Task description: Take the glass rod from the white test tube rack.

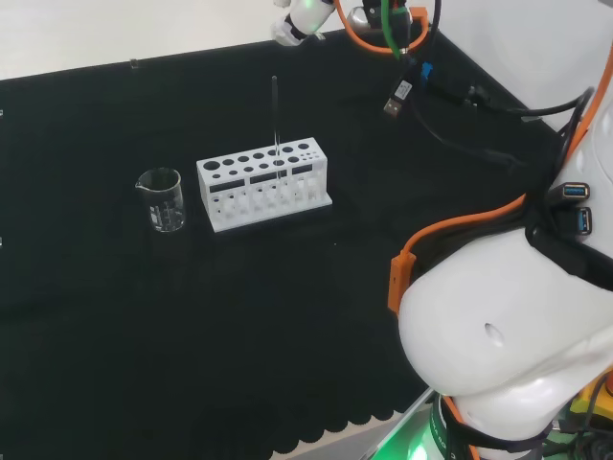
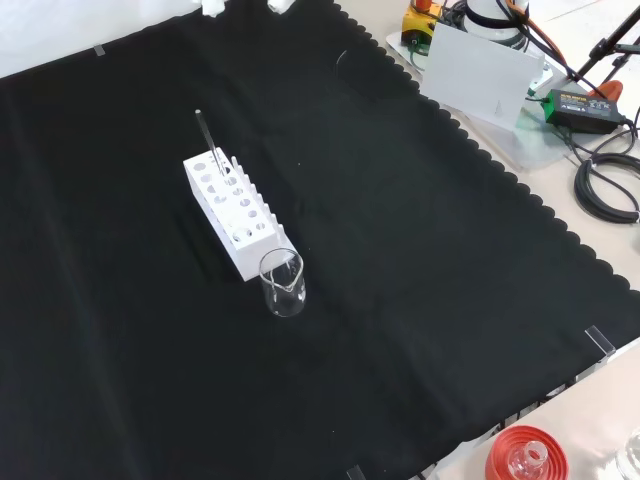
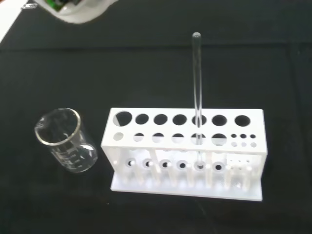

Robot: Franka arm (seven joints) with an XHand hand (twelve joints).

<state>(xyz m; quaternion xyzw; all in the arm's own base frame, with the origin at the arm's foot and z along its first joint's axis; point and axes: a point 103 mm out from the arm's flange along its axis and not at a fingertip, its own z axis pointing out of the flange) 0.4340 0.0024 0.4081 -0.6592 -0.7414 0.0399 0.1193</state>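
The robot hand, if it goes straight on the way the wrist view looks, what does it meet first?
Most likely the top of the glass rod, which stands upright in the white rack. The beaker sits off to the side. Depth is unclear.

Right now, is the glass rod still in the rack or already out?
In. The glass rod stands upright through a hole of the white test tube rack, its top free; the beaker stands beside the rack.
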